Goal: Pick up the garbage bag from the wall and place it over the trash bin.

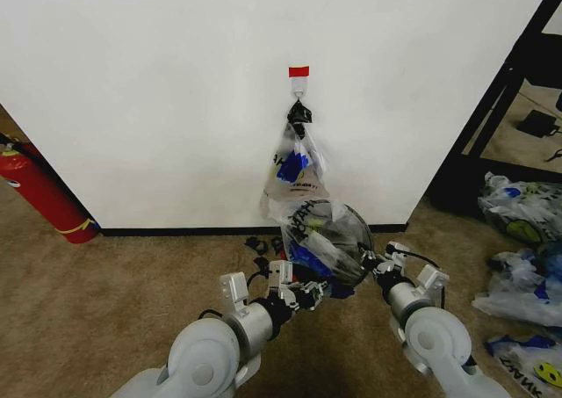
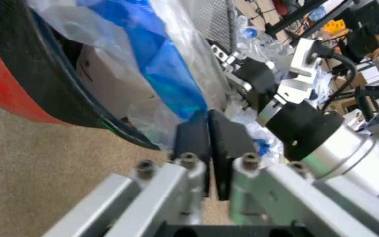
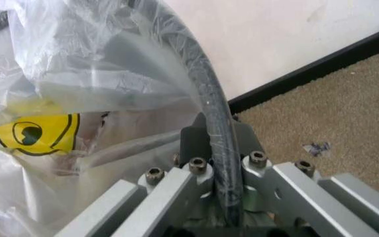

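Observation:
The see-through garbage bag with black print and blue patches is draped over the small red and black trash bin, which stands on the carpet at the foot of the white wall. My left gripper is at the bin's near side, shut on a blue part of the bag just outside the rim. My right gripper is at the bin's right side, its fingers closed across the bin's black rim with bag film over it. A yellow smiley face shows on the bag.
A narrower bundle of like bags hangs from the hook under a red tape strip. A red fire extinguisher stands at the left. A pile of bags and a black frame stand at the right.

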Controlling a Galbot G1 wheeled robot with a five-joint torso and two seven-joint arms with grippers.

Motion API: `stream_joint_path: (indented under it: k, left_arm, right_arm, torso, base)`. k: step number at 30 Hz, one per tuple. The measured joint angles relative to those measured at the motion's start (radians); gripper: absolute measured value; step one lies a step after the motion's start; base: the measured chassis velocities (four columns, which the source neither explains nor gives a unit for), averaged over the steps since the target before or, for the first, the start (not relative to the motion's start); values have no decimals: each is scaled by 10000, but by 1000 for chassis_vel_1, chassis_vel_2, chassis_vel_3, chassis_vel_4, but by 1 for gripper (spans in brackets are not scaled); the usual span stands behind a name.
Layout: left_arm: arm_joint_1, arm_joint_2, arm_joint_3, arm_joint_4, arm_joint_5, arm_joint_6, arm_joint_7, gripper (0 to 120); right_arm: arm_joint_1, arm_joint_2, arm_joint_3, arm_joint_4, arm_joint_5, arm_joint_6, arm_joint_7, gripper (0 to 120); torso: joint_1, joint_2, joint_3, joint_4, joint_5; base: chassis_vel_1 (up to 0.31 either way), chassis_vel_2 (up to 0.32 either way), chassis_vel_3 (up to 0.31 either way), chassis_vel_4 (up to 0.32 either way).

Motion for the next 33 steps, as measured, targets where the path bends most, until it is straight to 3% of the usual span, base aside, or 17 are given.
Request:
stream_joint_path:
  k: [9, 16, 25, 27, 30, 33]
  left_arm:
    - [49, 111, -24, -119, 0, -31, -99, 0]
    - [948, 686, -400, -640, 341, -153, 76, 0]
    - [1374, 320, -495, 138, 967, -342, 126, 0]
    - [1464, 499, -854, -574, 742, -404, 160, 0]
    - [1576, 706, -1047, -959, 637, -399, 186, 0]
    - [1703, 892, -1216, -1443, 494, -349, 212, 11]
  right_arm:
    - [6, -39, 51, 27, 74, 6, -25, 0]
    - [100, -21, 390, 11, 588, 48, 82, 0]
    - [-60, -14, 568, 224, 951, 36, 242, 0]
    - [-69, -60, 602, 166, 853, 37, 209, 0]
    - [-66, -63, 603, 158, 818, 38, 186, 0]
    - [-61, -47, 577, 136, 759, 41, 160, 0]
  torso:
    - [0, 0, 0, -2, 0]
    - [0, 0, 0, 3, 0]
    - [0, 0, 0, -1, -1]
    - [0, 0, 0, -2, -1]
    - [0, 0, 0, 0, 0]
    - [0, 0, 0, 1, 0]
  base:
    - [0, 0, 0, 0]
    - [0, 0, 0, 0]
    - [0, 0, 0, 0]
    - [0, 0, 0, 0]
    - [0, 0, 0, 0]
    - [0, 0, 0, 0]
